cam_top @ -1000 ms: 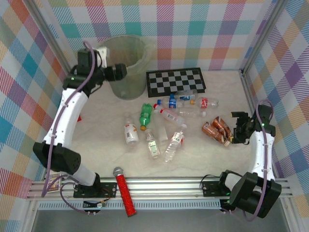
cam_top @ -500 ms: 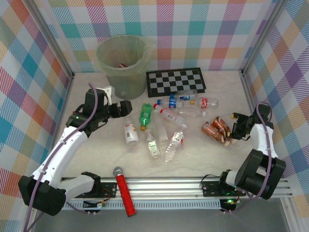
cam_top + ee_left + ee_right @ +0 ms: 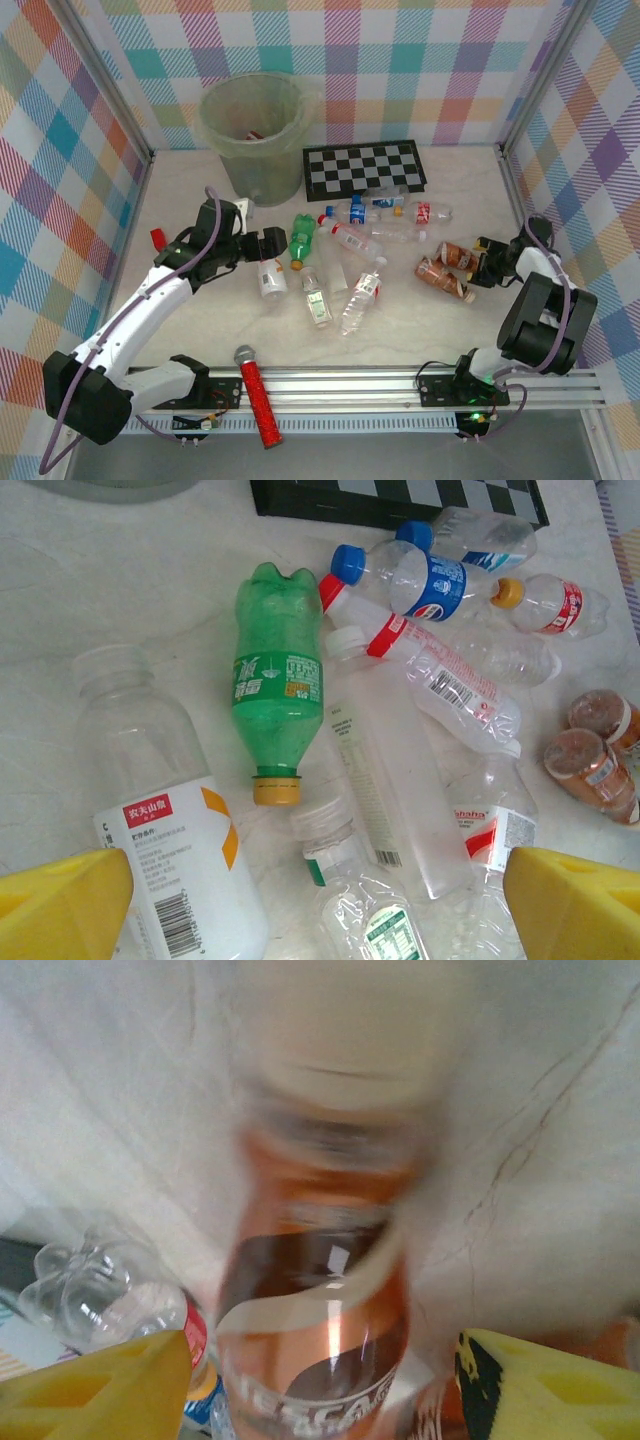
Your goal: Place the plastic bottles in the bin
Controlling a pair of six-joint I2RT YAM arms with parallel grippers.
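- About a dozen small plastic bottles lie on their sides in a loose cluster at the middle of the pale table. Most are clear, with red-and-white or blue labels.
- The bin is a round, tapered wastebasket of pale-green translucent plastic. It stands upright at the far left, apart from the cluster, with something small and red inside.
- A green bottle lies with its long axis running far to near, its yellow cap at the near end.
- Just left of it, a clear bottle with a white label lies nearly parallel, its white cap at the far end.
- The left gripper hangs over the cluster's left edge. Its yellow fingers are spread wide with nothing held, and the white-labelled bottle lies beside the left one.
- Two amber bottles with brown-and-cream labels lie side by side at the cluster's right end.
- The right gripper sits low at their right end. In its blurred wrist view one amber bottle runs lengthwise between the parted fingers, with a gap on each side.
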